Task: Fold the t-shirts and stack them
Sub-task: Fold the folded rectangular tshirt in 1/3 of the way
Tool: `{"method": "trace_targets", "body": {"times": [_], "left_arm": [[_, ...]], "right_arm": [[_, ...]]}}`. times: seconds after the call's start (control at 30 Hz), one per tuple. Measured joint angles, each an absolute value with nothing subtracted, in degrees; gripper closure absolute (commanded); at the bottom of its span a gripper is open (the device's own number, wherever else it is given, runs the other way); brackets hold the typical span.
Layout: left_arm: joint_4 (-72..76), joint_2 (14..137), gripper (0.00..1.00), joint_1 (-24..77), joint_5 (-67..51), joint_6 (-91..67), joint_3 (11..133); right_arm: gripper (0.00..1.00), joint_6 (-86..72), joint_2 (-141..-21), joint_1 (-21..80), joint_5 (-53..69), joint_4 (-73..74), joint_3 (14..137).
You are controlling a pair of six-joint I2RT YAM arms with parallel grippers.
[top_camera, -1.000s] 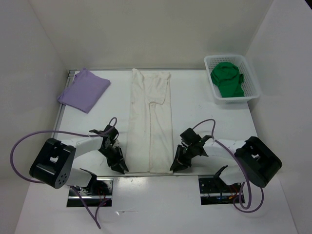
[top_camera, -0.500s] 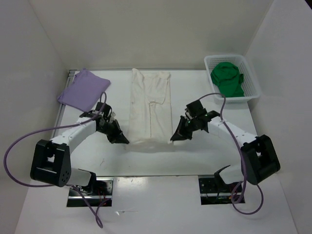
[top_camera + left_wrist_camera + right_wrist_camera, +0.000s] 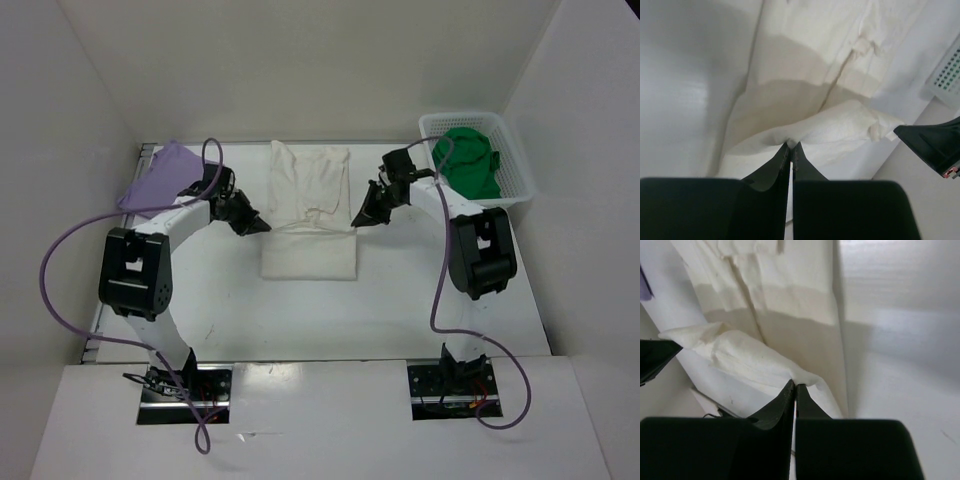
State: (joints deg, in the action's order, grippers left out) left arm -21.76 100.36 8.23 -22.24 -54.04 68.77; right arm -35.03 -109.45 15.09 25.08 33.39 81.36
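The left arm's jaws are pressed together, pinching a raised fold of the cream shirt (image 3: pixel 810 132). Beyond that fold the shirt lies flat on the white surface (image 3: pixel 685 75). At the shirt's right, the black tip of the right arm's jaws pokes in, and a mesh basket (image 3: pixel 949 70) corner shows.

Soft matt cream cloth shirt (image 3: pixel 308 252), smooth glossy table (image 3: pixel 400 295), white plastic mesh basket (image 3: pixel 486 204)
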Motion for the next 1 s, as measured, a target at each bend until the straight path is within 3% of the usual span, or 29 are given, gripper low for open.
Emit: {"method": "trace_targets", "body": {"times": [0.3, 0.4, 0.47, 0.5, 0.57, 0.67, 0.73, 0.8, 0.87, 0.9, 1.0], "left_arm": [[-16.93, 109.06, 0.9, 7.62, -17.76, -54.35, 75.0], [-14.46, 110.59, 0.78, 7.57, -16.8, -54.37, 75.0], [-13.19, 110.89, 0.59, 7.53, -16.01, -54.08, 75.0], [-12.56, 110.89, 0.53, 7.51, -15.7, -54.04, 75.0], [-11.11, 110.83, 0.46, 7.42, -15.14, -54.28, 75.0], [-10.04, 109.14, 0.44, 7.35, -14.5, -54.37, 74.41], [-9.34, 105.84, 0.52, 7.35, -14.2, -54.59, 73.21], [-8.19, 101.6, 0.55, 7.6, -14.2, -55.27, 71.66], [-6.76, 97.08, 0.6, 8.4, -14.11, -55.99, 69.56], [-6.04, 95.09, 0.62, 9.26, -14.04, -56.16, 68.31], [-3.4, 91.09, 0.65, 13.69, -14.7, -57.19, 63.55]], "right_arm": [[1.0, -33.12, -121.71, 13.65, 24.86, 33.17, 92.88], [1.0, -32.86, -124.77, 13.65, 24.4, 32.99, 94.21], [0.9, -32.82, -125.47, 13.61, 24.12, 33.06, 94.21], [0.77, -32.77, -125.51, 13.61, 24.08, 33.06, 94.26], [0.67, -32.56, -125.51, 13.61, 23.86, 33.28, 95.09], [0.56, -32.08, -125.27, 13.58, 23.4, 33.23, 96.71], [0.53, -31.83, -124.29, 13.58, 22.98, 33.47, 96.84], [0.53, -31.81, -122.26, 13.58, 22.81, 33.69, 96.66], [0.68, -31.79, -118.91, 13.61, 22.68, 33.01, 95.07], [0.82, -31.73, -116.6, 13.67, 22.7, 32.47, 93.3], [0.98, -32.34, -109.51, 14.57, 23.16, 31.03, 86.98]]}}
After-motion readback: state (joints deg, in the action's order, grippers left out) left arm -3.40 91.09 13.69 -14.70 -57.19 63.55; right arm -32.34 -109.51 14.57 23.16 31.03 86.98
